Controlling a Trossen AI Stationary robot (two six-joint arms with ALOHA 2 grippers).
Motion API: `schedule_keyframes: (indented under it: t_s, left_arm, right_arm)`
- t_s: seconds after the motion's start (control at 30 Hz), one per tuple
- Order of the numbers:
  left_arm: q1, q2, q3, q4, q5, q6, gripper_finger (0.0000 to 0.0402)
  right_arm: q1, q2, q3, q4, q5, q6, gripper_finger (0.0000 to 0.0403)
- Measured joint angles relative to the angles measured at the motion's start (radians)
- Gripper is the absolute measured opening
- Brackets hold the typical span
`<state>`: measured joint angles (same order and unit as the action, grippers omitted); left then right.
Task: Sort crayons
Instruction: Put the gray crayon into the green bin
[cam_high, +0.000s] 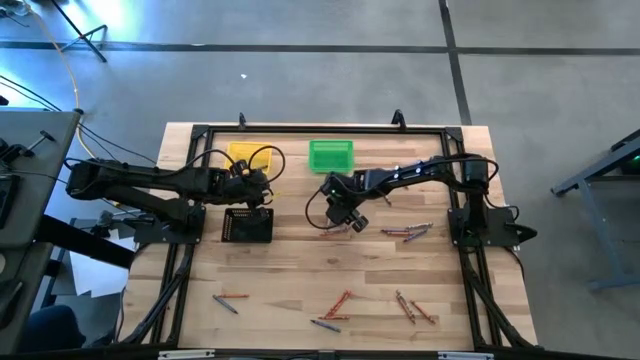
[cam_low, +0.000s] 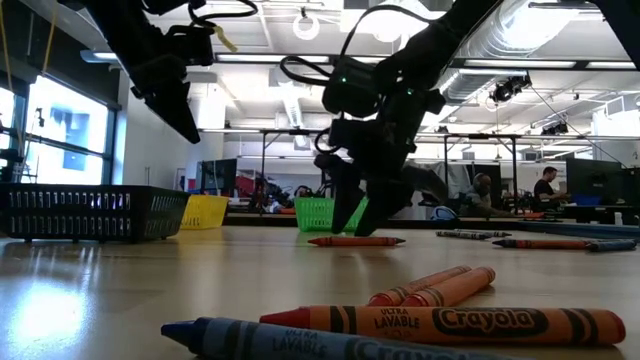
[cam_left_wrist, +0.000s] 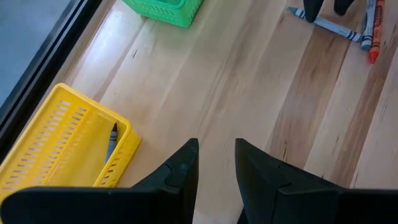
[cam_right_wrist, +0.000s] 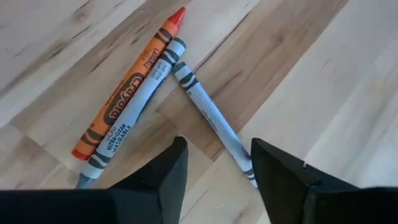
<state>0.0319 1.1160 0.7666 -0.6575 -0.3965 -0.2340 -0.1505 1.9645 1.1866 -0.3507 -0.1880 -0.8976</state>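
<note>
Orange crayon (cam_low: 450, 325) and a blue one (cam_low: 300, 345) lie up front on the desk (cam_high: 300, 270), unsorted. Right claw (cam_right_wrist: 214, 165) hangs spread over a grey-blue crayon (cam_right_wrist: 208, 118), probably lining up a pick. Left claw (cam_left_wrist: 214, 165) sits empty, half-parted, beside the yellow bin (cam_left_wrist: 62, 146)

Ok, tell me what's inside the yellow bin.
The left wrist view shows one grey-blue crayon lying inside the yellow bin, against its near wall. The bin's near corner is hidden behind the left gripper, so more may be there.

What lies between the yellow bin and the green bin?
Nothing: in the high view the stretch of table between the yellow bin and the green bin is bare wood. The left wrist view shows the same bare planks.
</note>
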Motion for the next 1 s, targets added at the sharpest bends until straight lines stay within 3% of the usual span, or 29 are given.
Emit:
schedule_keyframes:
  t_s: [0.27,0.6,1.0]
  left_arm:
    - [0.000,0.000,0.000,0.000,0.000,0.000,0.0090]
    - [0.000,0.000,0.000,0.000,0.000,0.000,0.0090]
    - [0.000,0.000,0.000,0.001,0.000,0.000,0.0090]
  right_arm:
    - [0.000,0.002,0.000,-0.018,-0.027,0.126,0.0098]
    - [0.000,0.002,-0.001,-0.024,-0.030,0.296,0.0068]
    - [-0.011,0.002,-0.001,-0.022,-0.037,0.696,0.0008]
